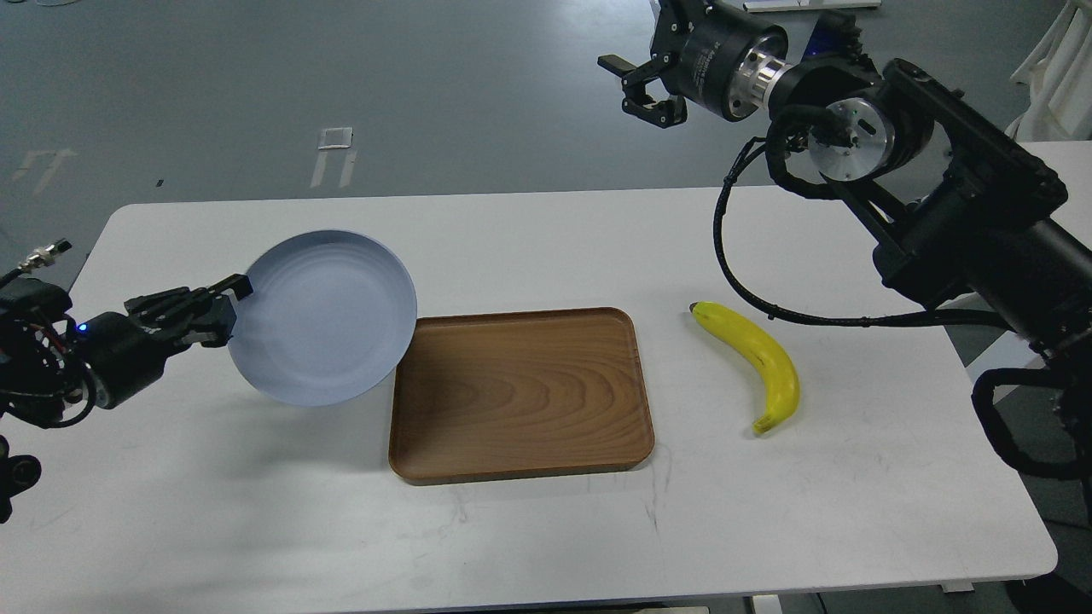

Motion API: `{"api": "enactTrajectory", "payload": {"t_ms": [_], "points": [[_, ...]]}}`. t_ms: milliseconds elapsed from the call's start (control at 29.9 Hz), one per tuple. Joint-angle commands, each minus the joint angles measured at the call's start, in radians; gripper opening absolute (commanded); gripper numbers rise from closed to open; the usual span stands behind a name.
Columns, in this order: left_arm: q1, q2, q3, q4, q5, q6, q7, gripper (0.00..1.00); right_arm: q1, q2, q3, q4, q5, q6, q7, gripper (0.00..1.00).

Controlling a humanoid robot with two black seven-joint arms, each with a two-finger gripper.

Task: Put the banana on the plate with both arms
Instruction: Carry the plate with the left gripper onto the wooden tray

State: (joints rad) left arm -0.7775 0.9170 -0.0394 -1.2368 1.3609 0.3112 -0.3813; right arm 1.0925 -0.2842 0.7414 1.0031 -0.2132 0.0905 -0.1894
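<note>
White is the surface (529, 546), and it is carrying one banana (754, 361) and one wooden tray (520, 394); one plate (324, 317) is being held above it, and two black arms are reaching in, one from each side.

The left tool (223, 309) is gripping the plate by its left rim, so the plate is hanging tilted in the air, with its inner face turned toward the camera. The plate's right edge is overlapping the upper left corner of the tray in this view; I cannot tell if they are touching.

The banana is lying flat on the surface, to the right of the tray and apart from it, with one dark tip pointing up-left and the other down.

The right tool (641, 87) is hovering high beyond the far edge of the surface, well apart from the banana, with its fingers spread and holding nothing. A black cable (740, 277) from the right arm is looping down near the banana's upper tip.
</note>
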Motion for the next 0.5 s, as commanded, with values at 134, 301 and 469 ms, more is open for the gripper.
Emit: {"api": "enactTrajectory", "payload": {"t_ms": [134,301,469], "points": [[-0.060,-0.197,0.029,0.091,0.004,-0.073,0.048,0.00,0.003,0.005,0.000,0.000,0.000,0.000,-0.001,1.00],[-0.095,-0.280,0.114,0.114,0.006,-0.081,0.051,0.00,0.001,-0.003,0.000,0.000,0.000,0.000,-0.001,1.00],[-0.149,-0.343,0.205,0.134,0.006,-0.083,0.051,0.00,-0.002,-0.003,0.000,-0.001,0.000,0.000,-0.001,1.00]]}}
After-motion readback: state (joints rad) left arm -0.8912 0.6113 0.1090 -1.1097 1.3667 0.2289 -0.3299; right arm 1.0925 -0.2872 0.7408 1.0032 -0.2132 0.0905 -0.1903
